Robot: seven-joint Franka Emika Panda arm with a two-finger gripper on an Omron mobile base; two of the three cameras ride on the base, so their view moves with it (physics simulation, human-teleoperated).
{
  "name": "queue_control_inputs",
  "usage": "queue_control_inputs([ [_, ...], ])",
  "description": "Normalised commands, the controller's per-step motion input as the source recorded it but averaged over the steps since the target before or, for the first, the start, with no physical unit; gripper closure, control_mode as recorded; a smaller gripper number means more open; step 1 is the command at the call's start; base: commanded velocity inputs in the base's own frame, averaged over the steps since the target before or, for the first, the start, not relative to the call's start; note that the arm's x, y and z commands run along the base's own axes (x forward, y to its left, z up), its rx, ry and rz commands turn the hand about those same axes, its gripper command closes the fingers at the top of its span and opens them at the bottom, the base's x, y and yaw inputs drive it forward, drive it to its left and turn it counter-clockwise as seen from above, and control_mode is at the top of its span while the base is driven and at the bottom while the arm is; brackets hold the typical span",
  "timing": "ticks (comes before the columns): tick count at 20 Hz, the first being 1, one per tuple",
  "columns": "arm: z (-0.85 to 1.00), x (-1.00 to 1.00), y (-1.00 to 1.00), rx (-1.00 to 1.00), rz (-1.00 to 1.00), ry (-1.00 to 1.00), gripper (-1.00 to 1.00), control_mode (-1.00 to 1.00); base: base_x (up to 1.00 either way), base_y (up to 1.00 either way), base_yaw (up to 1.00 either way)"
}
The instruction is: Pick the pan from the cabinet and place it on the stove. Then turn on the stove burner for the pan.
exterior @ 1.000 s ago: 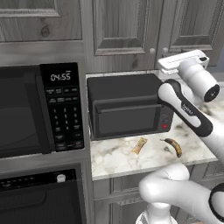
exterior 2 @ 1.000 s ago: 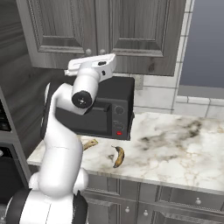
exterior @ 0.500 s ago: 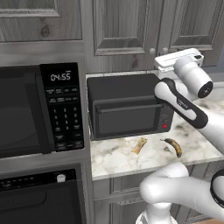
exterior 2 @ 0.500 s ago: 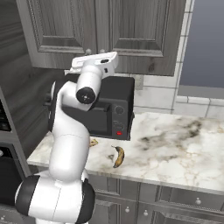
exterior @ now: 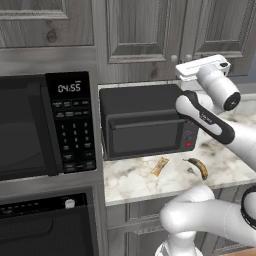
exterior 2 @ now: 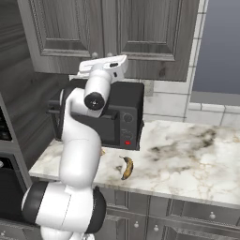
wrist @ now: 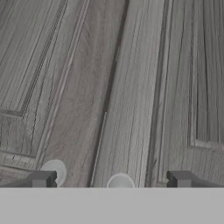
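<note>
Step in hand, as judged: the cabinet (wrist: 131, 87) door is to be opened, since the doors are shut and the pan is not yet reached. The pan is presumably behind one of these doors; which one cannot be told.

Gripper (wrist: 111, 179) is raised to the lower edge of the doors, above the toaster oven (exterior: 142, 122). Jaws stand wide apart, nothing between them. In the hand view, two round knobs are seen low in the frame: the left knob (wrist: 54, 169) beside one fingertip (wrist: 41, 178), the right knob (wrist: 120, 180) roughly midway between the tips, one on each side of the door seam.

How the step is best done:
- The knob between the tips should be centred before the jaws are brought together; the other knob lies near and must not be caught as well.
- How near the tips are to the door is poorly shown; contact is possibly not yet made, so the approach is best kept slow.
- Once gripped, the pull should be made along an arc about the hinge, not straight out, or the small knob may slip.
- The door swing should be kept free of the arm's elbow.

The banana (exterior 2: 126, 167) on the counter (exterior 2: 187, 154) is well below and plays no part.
</note>
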Motion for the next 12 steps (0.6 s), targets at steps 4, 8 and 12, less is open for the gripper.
queue_control_inputs([
  [4, 0.0, 0.13, 0.0, 0.0, 0.0, 0.0, -1.0, -1.0, 0.0, 0.0, 0.0],
  [8, -0.01, 0.12, -0.02, 0.0, 0.0, 0.0, -1.0, -1.0, 0.0, 0.0, 0.0],
  [12, -0.02, 0.13, -0.01, 0.0, 0.01, 0.0, -1.0, -1.0, 0.0, 0.0, 0.0],
])
